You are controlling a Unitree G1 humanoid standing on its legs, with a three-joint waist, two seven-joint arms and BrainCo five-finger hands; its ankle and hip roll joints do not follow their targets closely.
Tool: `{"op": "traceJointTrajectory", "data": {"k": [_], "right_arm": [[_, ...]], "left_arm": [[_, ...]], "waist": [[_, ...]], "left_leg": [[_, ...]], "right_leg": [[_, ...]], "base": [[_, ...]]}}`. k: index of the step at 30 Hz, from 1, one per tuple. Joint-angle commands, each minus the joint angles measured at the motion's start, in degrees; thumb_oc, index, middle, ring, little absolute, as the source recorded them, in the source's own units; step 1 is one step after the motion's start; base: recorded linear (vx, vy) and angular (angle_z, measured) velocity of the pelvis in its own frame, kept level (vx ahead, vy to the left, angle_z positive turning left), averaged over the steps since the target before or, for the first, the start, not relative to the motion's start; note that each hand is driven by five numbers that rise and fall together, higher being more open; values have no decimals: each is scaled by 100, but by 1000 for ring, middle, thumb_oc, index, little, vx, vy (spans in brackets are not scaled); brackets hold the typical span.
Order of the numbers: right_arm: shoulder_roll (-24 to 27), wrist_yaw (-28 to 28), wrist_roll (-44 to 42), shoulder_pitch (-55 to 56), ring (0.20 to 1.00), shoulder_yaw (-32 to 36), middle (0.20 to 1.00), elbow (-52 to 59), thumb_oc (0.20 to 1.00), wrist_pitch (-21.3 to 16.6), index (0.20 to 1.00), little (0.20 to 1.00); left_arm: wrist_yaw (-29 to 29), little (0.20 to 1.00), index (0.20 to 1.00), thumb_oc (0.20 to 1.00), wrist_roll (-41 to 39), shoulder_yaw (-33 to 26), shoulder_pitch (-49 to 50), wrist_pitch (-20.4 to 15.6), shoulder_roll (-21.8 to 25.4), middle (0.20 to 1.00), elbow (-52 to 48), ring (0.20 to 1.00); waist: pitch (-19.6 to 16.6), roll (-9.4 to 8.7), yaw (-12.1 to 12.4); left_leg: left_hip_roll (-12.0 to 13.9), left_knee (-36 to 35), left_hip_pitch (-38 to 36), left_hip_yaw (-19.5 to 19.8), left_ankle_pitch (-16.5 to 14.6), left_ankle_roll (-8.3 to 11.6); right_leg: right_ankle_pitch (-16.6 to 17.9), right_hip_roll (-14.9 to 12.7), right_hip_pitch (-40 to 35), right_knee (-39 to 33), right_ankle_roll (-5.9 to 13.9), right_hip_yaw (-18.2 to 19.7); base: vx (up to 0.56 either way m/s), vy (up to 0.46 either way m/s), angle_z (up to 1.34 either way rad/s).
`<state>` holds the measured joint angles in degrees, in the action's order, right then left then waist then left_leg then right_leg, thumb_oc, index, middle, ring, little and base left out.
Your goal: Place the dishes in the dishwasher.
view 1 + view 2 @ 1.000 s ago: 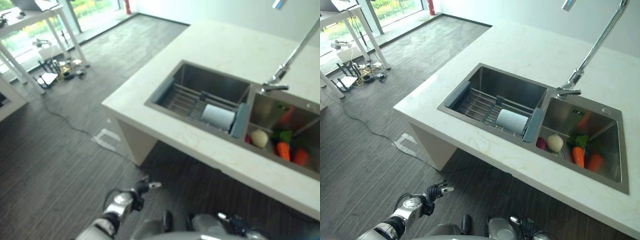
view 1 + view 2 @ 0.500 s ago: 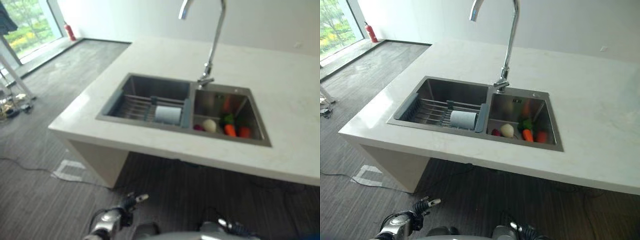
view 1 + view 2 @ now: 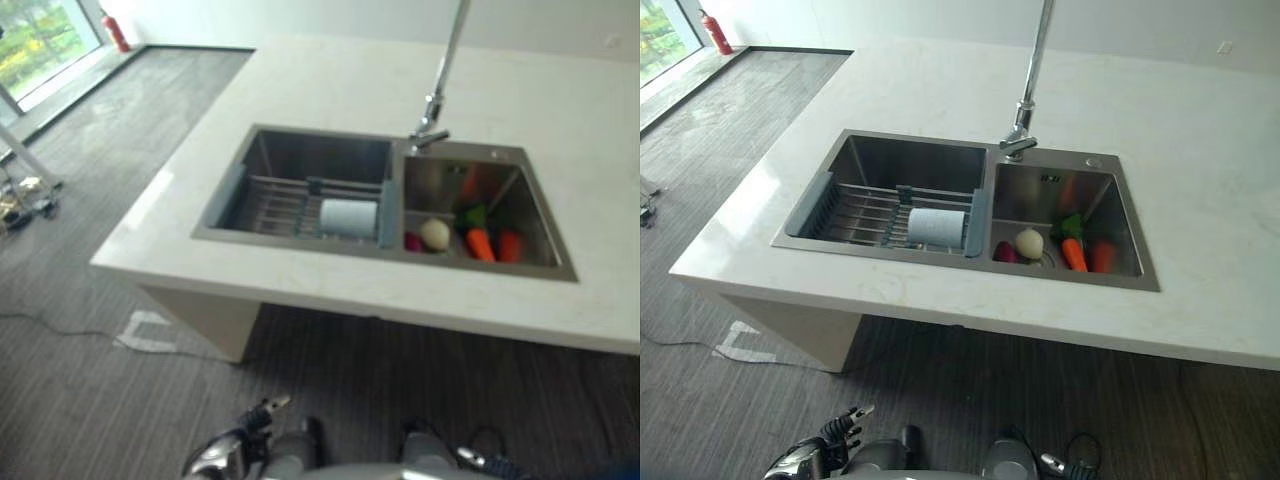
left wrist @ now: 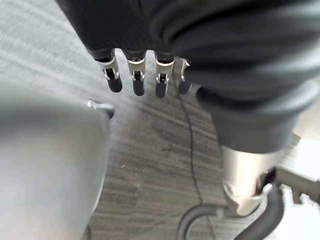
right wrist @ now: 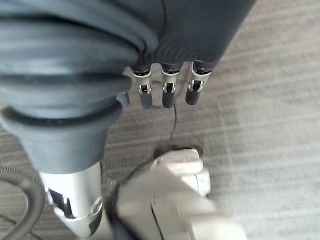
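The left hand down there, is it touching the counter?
Apart. The right eye view shows the left hand low over the floor, bare carpet between it and the counter.

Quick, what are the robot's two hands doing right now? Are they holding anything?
Left hand: open, fingers straight, holding nothing, hanging over the floor.
Right hand: open, fingers straight, holding nothing, also over the floor.

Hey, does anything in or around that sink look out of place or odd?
Mildly odd: vegetables sit in the sink's right basin, one carrot, a pale round one and something dark red. A white cup lies on its side in the left basin's rack.
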<state>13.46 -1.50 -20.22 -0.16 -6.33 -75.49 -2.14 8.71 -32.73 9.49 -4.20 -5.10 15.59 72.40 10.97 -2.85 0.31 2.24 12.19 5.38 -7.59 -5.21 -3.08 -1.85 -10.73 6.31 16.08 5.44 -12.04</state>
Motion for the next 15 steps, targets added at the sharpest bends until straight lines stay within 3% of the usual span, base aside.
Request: {"op": "traceJointTrajectory", "data": {"k": [1, 7, 10, 15], "right_arm": [[348, 57, -29, -143, 1000, -126, 1000, 151, 1000, 0, 1000, 1000], [356, 85, -220, -86, 1000, 10, 1000, 171, 1000, -61, 1000, 1000], [405, 10, -242, -34, 1000, 73, 1000, 210, 1000, -53, 1000, 1000], [799, 19, -303, -99, 1000, 350, 1000, 244, 1000, 127, 1000, 1000]], "left_arm": [[-34, 1000, 1000, 1000, -398, 38, -109, -50, 85, 1000, -256, 1000], [285, 1000, 1000, 1000, -204, 24, 68, 86, -20, 1000, -278, 1000], [692, 1000, 1000, 1000, -273, -4, 172, 659, 32, 1000, -323, 1000], [1073, 1000, 1000, 1000, -51, -66, 353, 1944, 439, 1000, -362, 1000]], "waist": [[-116, 32, 125], [-184, 56, 152], [-269, 183, 121], [-347, 415, 25]], "left_leg": [[-25, 500, 336, 387, -564, 157], [58, 500, 383, 180, -603, 203], [43, 500, 335, 190, -628, 266], [77, 500, 266, 109, -631, 352]], "right_leg": [[-388, 139, 53, 110, 238, 153], [-429, 57, 123, 110, 253, 52], [-509, 4, 83, 110, 254, 62], [-561, -86, 108, 110, 278, 59]], "base": [[-28, -94, -56], [18, -31, 7], [96, 65, 8], [69, 70, 1]]}}
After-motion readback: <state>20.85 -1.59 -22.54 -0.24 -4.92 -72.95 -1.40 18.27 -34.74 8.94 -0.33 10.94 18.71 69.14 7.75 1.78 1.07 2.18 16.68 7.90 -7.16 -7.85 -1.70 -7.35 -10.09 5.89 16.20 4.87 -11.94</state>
